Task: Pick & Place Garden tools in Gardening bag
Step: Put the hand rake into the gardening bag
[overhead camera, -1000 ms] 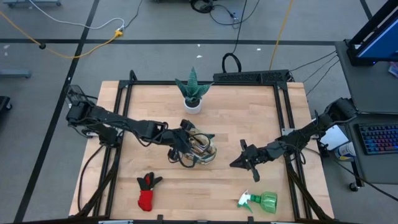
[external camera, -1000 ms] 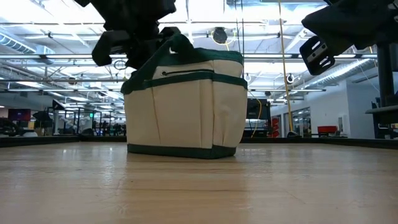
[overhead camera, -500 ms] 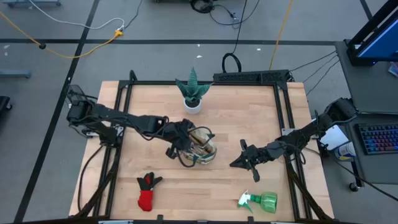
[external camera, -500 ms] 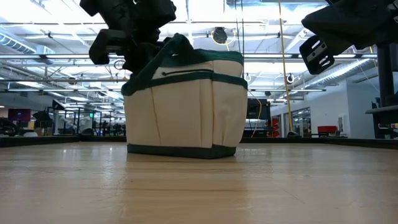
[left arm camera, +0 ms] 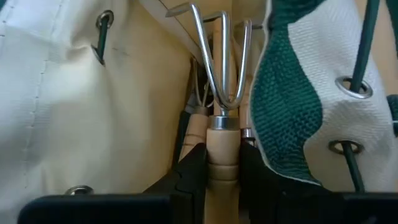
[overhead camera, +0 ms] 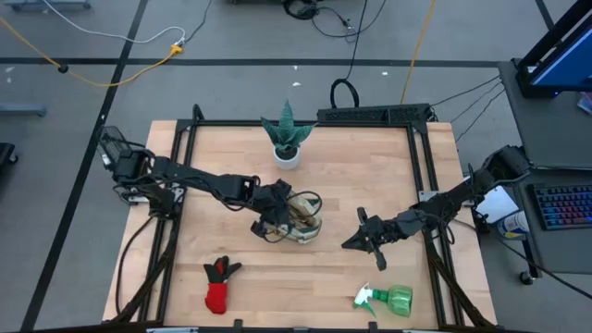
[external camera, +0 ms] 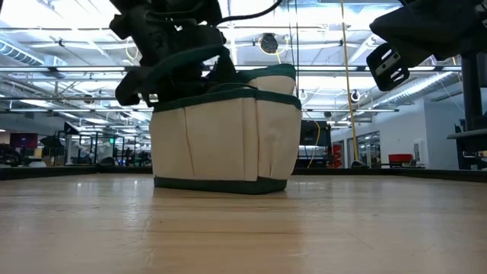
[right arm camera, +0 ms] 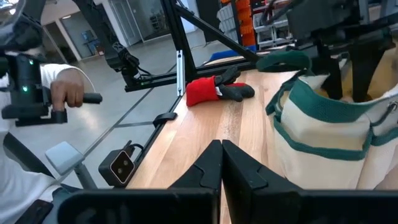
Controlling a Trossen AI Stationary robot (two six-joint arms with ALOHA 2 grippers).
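The beige gardening bag (overhead camera: 301, 222) with green trim stands on the table's middle; it also shows in the low view (external camera: 221, 133). My left gripper (overhead camera: 274, 215) is at the bag's left rim, shut on a wooden-handled fork (left arm camera: 222, 93) whose metal tines point into the bag among other tool handles. My right gripper (overhead camera: 355, 240) is shut and empty, above the table to the right of the bag. The red-black glove (overhead camera: 217, 285) and the green spray bottle (overhead camera: 388, 299) lie near the front edge. My left gripper pinches the fork's wooden handle (left arm camera: 222, 152) between its two fingers (left arm camera: 194, 171), just behind the metal collar. The fingers lie along the handle, slanting down into the bag from the table's left. The fork's tines (left arm camera: 219, 56) are inside the bag's mouth, between its beige wall and green trim.
A spiky green plant in a white pot (overhead camera: 287, 139) stands at the far middle of the table. The right wrist view shows a person's hand (right arm camera: 65, 90) with a controller beyond the table. Bare wood lies between the bag, the glove and the bottle.
My left gripper has gone down, carrying the fork into the bag's mouth. The bag's green loop handle and rim, raised before, are now pressed lower under the gripper.
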